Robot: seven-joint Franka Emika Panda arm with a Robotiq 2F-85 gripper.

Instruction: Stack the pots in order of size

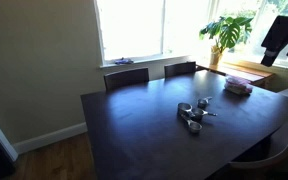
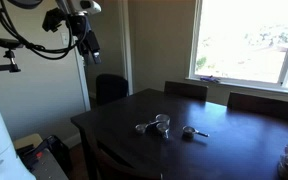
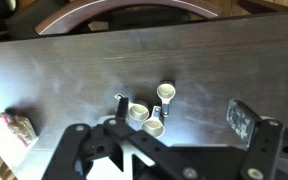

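Robotiq gripper (image 2: pixel 88 44) hangs high over the dark wooden table (image 2: pixel 114 122), well clear of its surface, with jaws spread wide and nothing between them. Four small silver pots (image 3: pixel 137 112) sit unstacked near the table's middle. In the wrist view two of them stand just beside each other, while a third pot (image 3: pixel 167 92) stands slightly apart. A pinkish plastic bag of something lies toward the window side, well apart from the pots. A potted plant (image 1: pixel 227 32) stands by the window.
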